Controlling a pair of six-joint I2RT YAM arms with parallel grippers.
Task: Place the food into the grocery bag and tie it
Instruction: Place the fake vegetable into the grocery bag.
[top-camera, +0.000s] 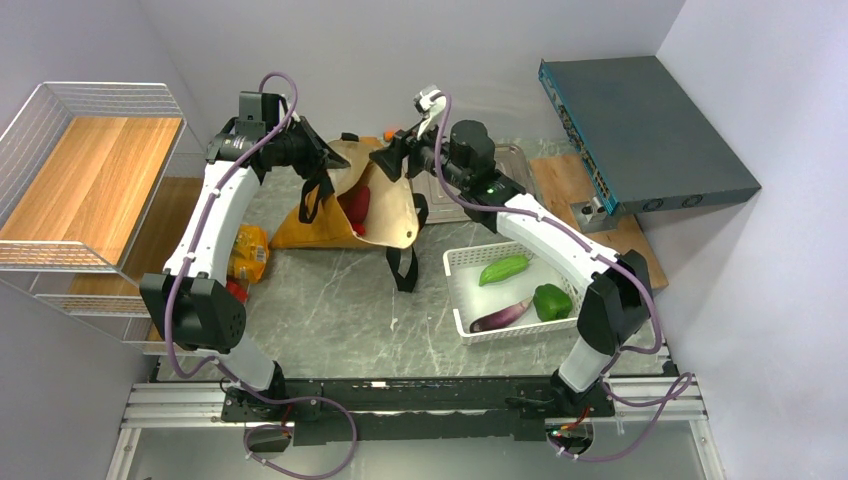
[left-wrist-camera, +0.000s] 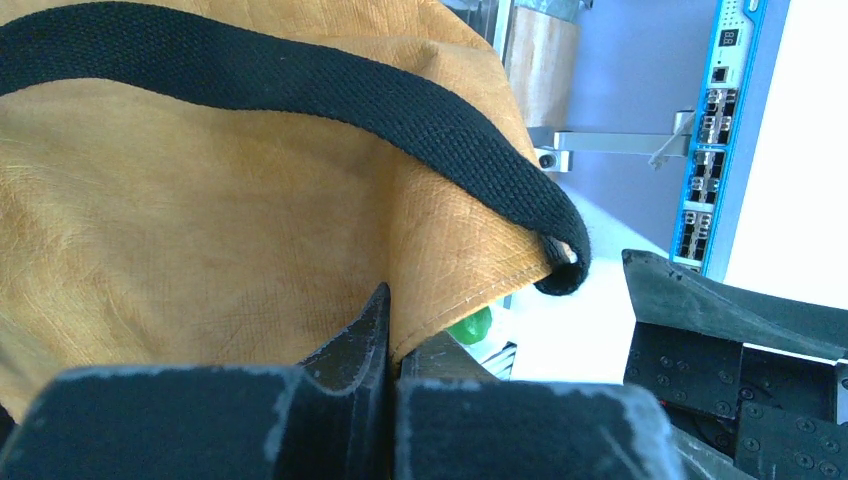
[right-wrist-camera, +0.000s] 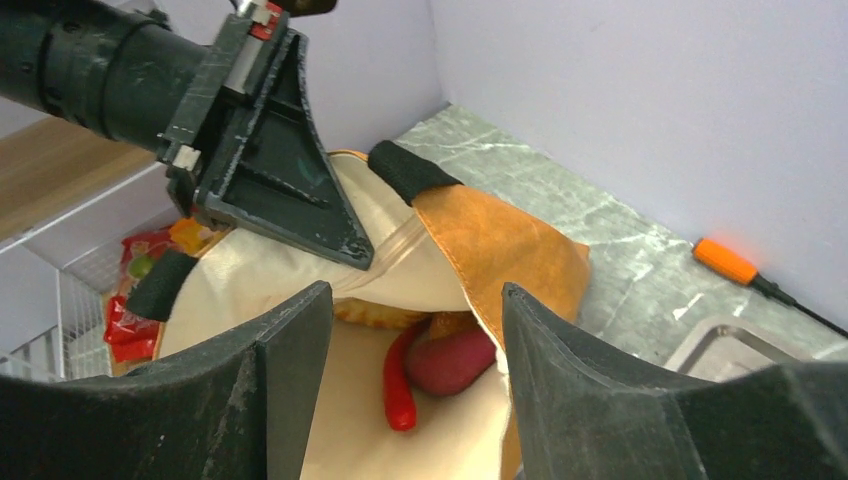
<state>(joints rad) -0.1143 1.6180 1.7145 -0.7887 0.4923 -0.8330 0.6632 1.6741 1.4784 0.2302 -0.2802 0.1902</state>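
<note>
Left claw (left-wrist-camera: 392, 335) was clenched on the rim of the grocery bag (left-wrist-camera: 200, 230), close to its black strap (left-wrist-camera: 400, 110). Right claw (right-wrist-camera: 415, 300) stood released above the bag mouth, and the magenta root (right-wrist-camera: 450, 362) lay inside, directly below. Print on the snack packets (right-wrist-camera: 125, 325) beyond was unreadable.

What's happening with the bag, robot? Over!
Left fingers shut on grocery bag rim. Right fingers open above its mouth. Purple root inside, snack packets outside. Nothing blocking.

We see the snack packets (top-camera: 247, 255) only partly, behind the left arm (top-camera: 212, 218); the bag (top-camera: 300, 235) hides most of its contents.
</note>
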